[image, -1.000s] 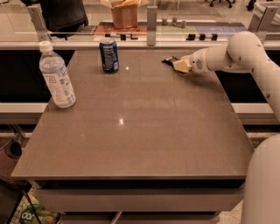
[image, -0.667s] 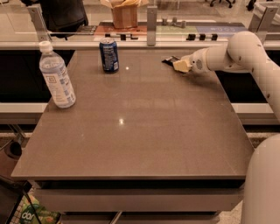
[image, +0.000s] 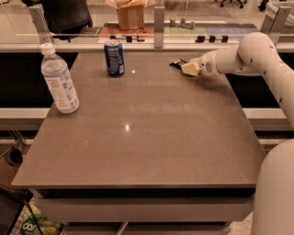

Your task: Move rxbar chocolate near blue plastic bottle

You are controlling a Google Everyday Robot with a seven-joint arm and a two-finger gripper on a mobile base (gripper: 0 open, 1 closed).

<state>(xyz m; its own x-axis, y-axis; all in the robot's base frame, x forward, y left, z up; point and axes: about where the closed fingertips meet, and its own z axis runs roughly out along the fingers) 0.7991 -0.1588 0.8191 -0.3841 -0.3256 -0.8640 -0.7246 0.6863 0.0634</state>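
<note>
The blue plastic bottle (image: 58, 81), clear bluish with a white cap and a white-and-blue label, stands upright at the table's left edge. The rxbar chocolate (image: 176, 63), a small dark flat bar, lies at the far right of the table, mostly hidden by the gripper. My gripper (image: 187, 68) reaches in from the right on the white arm and sits right at the bar, its cream-coloured fingertips over the bar's near end. The bar is far from the bottle, across the table's width.
A short dark-blue soda can (image: 114, 57) stands at the back of the brown table (image: 138, 137), between bottle and bar. A glass partition and a counter with a brown paper bag (image: 129, 13) run behind the table. My white arm (image: 257, 55) crosses the right side.
</note>
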